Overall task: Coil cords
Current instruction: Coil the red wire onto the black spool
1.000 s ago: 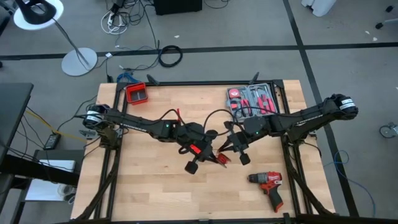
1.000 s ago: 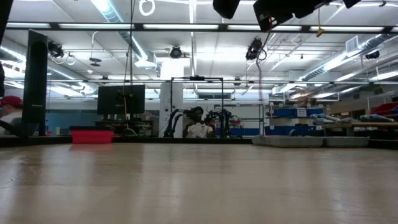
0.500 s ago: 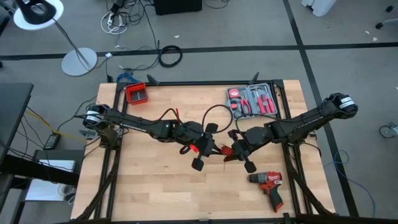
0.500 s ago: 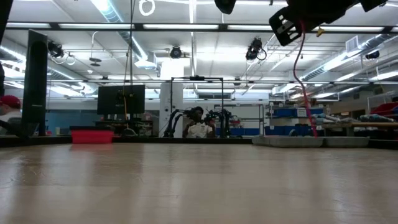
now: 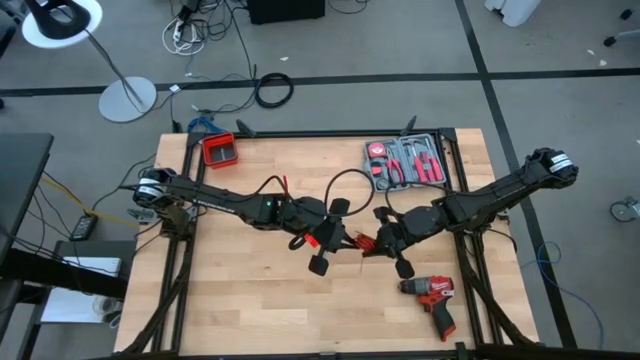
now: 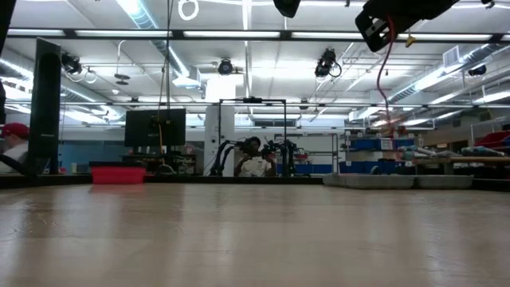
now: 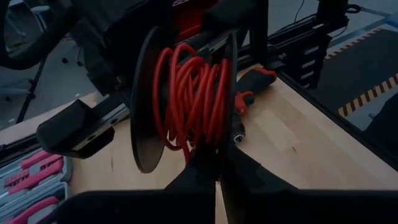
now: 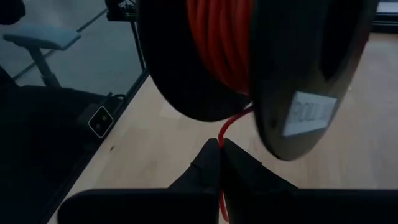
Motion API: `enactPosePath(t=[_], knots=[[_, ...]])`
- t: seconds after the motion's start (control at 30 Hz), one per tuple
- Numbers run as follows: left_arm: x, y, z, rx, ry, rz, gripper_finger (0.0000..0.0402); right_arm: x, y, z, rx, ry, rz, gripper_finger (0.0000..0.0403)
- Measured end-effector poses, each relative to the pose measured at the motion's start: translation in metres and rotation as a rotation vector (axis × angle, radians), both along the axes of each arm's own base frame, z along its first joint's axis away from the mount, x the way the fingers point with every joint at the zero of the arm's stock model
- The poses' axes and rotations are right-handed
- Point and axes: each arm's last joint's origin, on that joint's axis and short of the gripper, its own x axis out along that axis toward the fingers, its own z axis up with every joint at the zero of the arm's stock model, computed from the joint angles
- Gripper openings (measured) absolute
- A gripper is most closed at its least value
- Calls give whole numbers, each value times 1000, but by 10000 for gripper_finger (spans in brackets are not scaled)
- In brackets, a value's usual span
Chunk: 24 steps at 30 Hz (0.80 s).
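Over the tabletop's [image 5: 240, 300] middle, my left tool [image 7: 217, 177] and right tool [image 8: 220, 163] are both pinched shut on the red cord [image 7: 189, 99] wound on its black spool [image 7: 144, 112].

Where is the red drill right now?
In the high view the red drill lies on the wooden table at its near right part, just below the right end effector, apart from it.

Bare bench [image 5: 240, 290] across the near left, both arms meeting mid-bench around the red wire spool [image 5: 330, 238], red drill [image 5: 432, 300] near right, tool tray [image 5: 405, 163] far right, red bin [image 5: 219, 150] far left
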Motion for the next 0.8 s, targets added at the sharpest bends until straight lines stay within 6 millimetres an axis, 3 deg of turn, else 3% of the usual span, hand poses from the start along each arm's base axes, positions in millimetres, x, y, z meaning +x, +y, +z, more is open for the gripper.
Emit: enactPosePath(t=[0.4, 0.63, 0.8], knots=[[0, 0, -1, -22, 20, 20, 10, 0, 1, 2, -25, -30, -3, 1], [-5, 2, -12, -50, 153, 103, 10, -4, 4, -1, -24, 19, 11, 2], [-11, 3, -20, -107, 269, 162, 10, -5, 2, -3, -9, 49, -87, 10]])
